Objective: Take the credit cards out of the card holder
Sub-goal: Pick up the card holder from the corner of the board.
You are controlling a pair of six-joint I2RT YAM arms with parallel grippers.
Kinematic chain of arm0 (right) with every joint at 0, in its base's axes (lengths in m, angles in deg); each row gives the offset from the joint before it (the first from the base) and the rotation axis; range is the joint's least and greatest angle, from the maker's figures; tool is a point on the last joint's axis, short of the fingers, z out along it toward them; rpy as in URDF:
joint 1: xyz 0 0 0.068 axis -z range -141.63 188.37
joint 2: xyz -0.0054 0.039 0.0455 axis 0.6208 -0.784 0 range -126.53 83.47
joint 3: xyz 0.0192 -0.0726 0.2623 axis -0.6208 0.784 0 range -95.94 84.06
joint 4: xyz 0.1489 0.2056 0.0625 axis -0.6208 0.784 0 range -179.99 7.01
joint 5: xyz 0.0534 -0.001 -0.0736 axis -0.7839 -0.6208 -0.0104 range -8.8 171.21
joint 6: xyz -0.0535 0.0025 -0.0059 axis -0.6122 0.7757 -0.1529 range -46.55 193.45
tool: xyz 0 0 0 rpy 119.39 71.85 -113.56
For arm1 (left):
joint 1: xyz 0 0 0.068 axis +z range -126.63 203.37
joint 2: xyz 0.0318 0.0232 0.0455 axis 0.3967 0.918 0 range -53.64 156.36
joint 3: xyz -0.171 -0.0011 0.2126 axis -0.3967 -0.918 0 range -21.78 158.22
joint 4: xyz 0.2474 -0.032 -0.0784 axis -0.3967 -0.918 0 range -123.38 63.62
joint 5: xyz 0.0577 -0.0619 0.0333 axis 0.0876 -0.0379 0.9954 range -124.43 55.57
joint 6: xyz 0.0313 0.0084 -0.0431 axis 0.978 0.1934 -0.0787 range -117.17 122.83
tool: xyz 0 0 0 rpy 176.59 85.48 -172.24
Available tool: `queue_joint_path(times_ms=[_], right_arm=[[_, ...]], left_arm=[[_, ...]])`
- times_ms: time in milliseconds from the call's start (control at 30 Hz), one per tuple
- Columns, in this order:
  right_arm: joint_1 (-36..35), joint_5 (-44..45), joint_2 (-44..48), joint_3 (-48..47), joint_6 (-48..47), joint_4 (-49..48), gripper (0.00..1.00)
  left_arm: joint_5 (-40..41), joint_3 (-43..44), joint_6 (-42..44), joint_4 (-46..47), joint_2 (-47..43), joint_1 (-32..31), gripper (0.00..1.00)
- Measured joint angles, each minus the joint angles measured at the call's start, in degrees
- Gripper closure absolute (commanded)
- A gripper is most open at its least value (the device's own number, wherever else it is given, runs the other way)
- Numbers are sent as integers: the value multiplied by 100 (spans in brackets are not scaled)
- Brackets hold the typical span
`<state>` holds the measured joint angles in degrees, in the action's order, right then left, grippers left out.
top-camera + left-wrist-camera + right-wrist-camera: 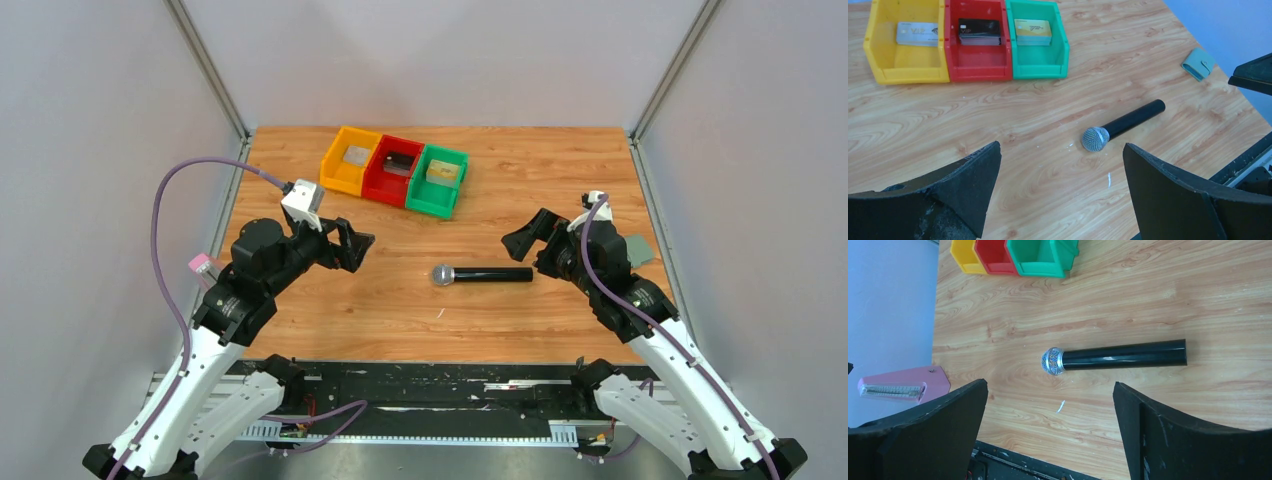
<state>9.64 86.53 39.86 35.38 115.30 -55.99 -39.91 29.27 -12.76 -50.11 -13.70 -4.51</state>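
Observation:
The card holder lies at the table's right edge, pale blue-grey, partly hidden behind my right arm. In the left wrist view the card holder looks folded shut with a snap tab. Three stacks of credit cards lie in the bins: a silver one in the yellow bin, a black one in the red bin, a gold one in the green bin. My left gripper is open and empty above the table's left middle. My right gripper is open and empty, left of the holder.
The yellow bin, red bin and green bin stand in a row at the back. A black microphone lies on the table between the grippers. A pink object sits off the left edge.

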Motion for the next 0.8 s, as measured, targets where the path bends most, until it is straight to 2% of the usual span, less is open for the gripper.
queue_joint_path(times_ms=[467, 567, 800], right_arm=[[0, 358, -68, -20, 46, 7, 0], [0, 732, -144, -39, 50, 63, 0], [120, 2234, -505, -96, -184, 262, 7]], left_arm=[[-2, 0, 2, -2, 2, 0, 0], [-4, 0, 2, 0, 0, 0, 0], [-26, 0, 4, 2, -26, 0, 0]])
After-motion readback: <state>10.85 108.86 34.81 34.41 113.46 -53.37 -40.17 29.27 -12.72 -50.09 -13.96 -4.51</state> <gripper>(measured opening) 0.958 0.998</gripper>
